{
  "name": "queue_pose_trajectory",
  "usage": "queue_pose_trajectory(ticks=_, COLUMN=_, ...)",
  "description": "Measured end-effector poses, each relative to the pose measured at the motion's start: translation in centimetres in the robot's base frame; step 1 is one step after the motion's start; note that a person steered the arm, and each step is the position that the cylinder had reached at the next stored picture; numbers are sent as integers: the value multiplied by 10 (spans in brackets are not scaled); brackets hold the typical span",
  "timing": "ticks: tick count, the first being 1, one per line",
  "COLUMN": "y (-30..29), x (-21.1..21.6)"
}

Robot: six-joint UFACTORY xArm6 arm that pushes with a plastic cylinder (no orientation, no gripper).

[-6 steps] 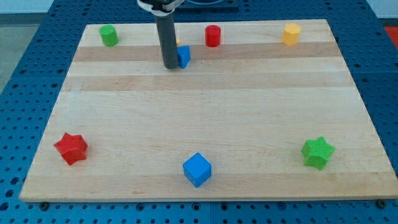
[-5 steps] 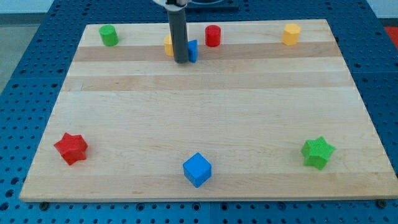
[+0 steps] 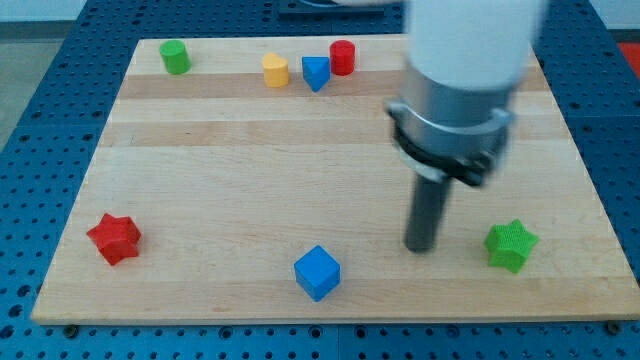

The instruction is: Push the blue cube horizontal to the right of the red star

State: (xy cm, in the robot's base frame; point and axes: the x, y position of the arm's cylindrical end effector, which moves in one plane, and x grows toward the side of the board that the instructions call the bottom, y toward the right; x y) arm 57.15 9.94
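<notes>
Camera view: my tip (image 3: 420,248) rests on pale wood between blue cube (image 3: 317,272) and ridged green star (image 3: 511,245).

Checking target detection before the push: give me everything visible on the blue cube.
The blue cube is a small solid block, plain bright blue, matte like plastic, with no markings. It sits flat on the wooden board near the view's bottom edge, turned so a corner faces the camera. Nothing touches it: my tip stands apart to its right, the red star far to its left.
</notes>
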Motion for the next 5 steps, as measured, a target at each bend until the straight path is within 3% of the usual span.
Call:
queue_pose_trajectory(ticks=1, y=-62, x=46)
queue_pose_trajectory(ticks=2, y=-95, x=-2)
queue_pose_trajectory(ticks=3, y=-130, x=2)
queue_pose_trajectory(ticks=5, y=-130, x=31)
